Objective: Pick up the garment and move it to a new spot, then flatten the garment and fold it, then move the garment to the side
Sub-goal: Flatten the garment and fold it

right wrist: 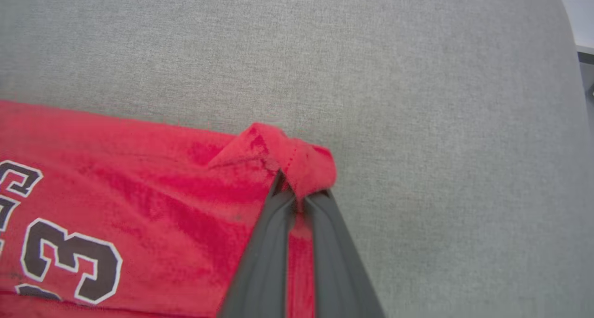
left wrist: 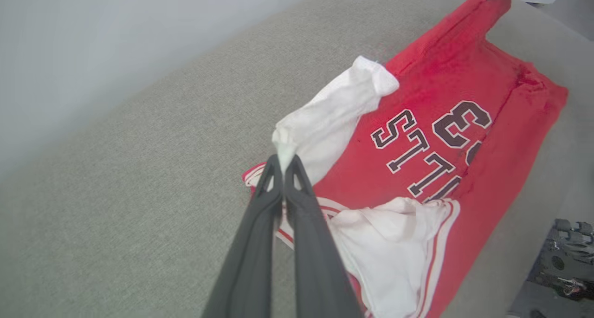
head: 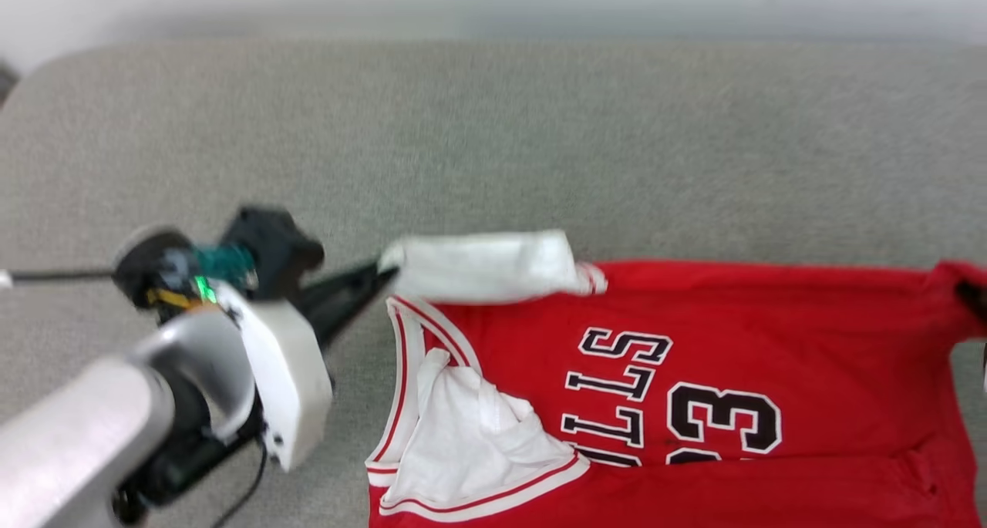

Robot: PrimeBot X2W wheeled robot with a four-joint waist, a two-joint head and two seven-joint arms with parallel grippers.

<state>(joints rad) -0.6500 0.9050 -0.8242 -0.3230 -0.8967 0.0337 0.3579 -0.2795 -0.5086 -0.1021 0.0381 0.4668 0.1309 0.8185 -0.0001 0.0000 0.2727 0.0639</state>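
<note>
Your garment (head: 771, 320) lies spread on the grey fabric-covered counter (head: 493, 127), chest side up, with its black, white-outlined letters and numbers showing. In the head view the collar end points to the robot's left and the red body runs off to the right and lower edges.

Your left gripper (head: 382, 270) is closed on the tip of the far white sleeve (head: 486, 266). In the left wrist view the two dark fingers (left wrist: 260, 225) meet with a pinch of white cloth between them (left wrist: 283, 162), and the sleeve (left wrist: 334, 113) stretches from there back to the red shoulder. The other white sleeve (head: 470, 428) lies crumpled over the striped armhole trim, nearer the robot.

Your right gripper (right wrist: 299, 195) is clamped on the far red corner of the garment (right wrist: 162, 192) — the hem bunches into a small raised fold just above the fingertips. In the head view that corner sits at the right edge, with a dark finger (head: 975, 297) just showing — the left wrist view shows the same corner pulled up toward its top edge (left wrist: 441, 76).
</note>
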